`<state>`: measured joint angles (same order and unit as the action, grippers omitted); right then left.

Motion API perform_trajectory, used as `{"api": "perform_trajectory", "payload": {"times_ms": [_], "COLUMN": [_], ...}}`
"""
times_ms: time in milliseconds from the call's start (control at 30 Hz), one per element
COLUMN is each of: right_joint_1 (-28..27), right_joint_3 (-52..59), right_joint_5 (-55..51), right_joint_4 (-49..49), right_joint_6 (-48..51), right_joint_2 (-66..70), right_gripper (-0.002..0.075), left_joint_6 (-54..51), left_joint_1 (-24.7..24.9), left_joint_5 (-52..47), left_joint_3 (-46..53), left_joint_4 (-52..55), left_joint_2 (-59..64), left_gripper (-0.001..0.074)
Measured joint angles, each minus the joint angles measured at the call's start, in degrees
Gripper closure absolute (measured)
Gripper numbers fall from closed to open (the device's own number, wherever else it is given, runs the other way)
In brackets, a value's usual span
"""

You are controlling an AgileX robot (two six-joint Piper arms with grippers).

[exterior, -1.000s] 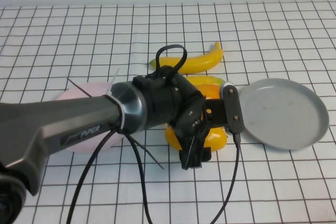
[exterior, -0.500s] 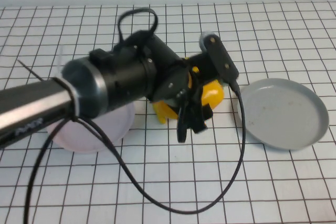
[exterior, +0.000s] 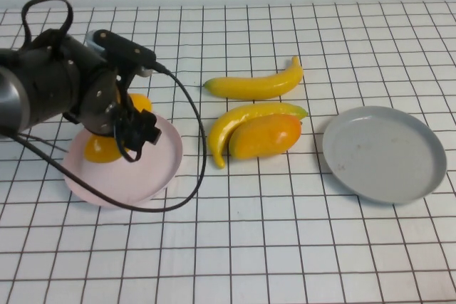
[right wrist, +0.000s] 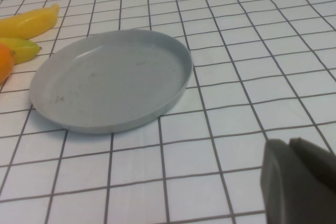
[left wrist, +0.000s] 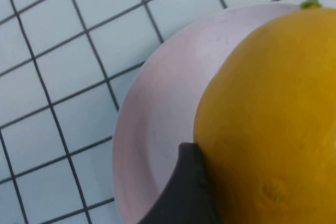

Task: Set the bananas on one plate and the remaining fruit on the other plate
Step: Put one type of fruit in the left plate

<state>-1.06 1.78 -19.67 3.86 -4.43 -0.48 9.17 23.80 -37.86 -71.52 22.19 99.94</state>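
Over the pink plate (exterior: 153,176), left tool (exterior: 130,132) grips a mango (exterior: 107,146); right tool (right wrist: 299,182) parked.

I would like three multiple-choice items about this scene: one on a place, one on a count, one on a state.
1. Where is the left gripper?
A. over the pink plate
B. over the grey plate
C. beside the bananas

2. How many bananas lie on the table?
A. one
B. two
C. three

3. What is the state of the grey plate?
A. holds a banana
B. holds a mango
C. holds nothing

Answers:
1 A: the high view shows it there, holding a mango.
2 B: upper banana, lower banana, the second mango against it.
3 C: bare in the high view and the right wrist view, where a right gripper finger shows near it.
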Motion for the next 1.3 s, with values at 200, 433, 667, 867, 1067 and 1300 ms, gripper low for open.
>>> {"api": "perform_trajectory", "payload": {"times_ms": [200,433,667,867,1067,1300], "right_joint_1": [0.0,0.0,0.0,0.0,0.0,0.0], "right_joint_3": [0.0,0.0,0.0,0.0,0.0,0.0], "right_joint_5": [0.0,0.0,0.0,0.0,0.0,0.0], "right_joint_4": [0.0,0.0,0.0,0.0,0.0,0.0], "right_joint_6": [0.0,0.0,0.0,0.0,0.0,0.0], "right_joint_2": [0.0,0.0,0.0,0.0,0.0,0.0], "right_gripper": [0.0742,0.0742,0.0742,0.0742,0.0742,0.0742], "left_joint_6": [6.4,6.8,8.7,18.7,19.4,18.9], "left_joint_1": [-4.5,-5.3,-5.3,-5.2,-4.8,-4.7], "left_joint_5": [8.3,7.5,2.8,-2.4,-2.6,0.3], "left_joint_3": [4.6,4.8,4.8,4.8,4.8,4.8], "left_joint_4": [0.2,0.8,4.8,15.3,12.9,8.5], "left_joint_2": [0.3,1.9,2.0,1.6,0.4,0.3], "left_gripper": [0.0192,0.0192,0.0192,0.0192,0.0192,0.0192]}}
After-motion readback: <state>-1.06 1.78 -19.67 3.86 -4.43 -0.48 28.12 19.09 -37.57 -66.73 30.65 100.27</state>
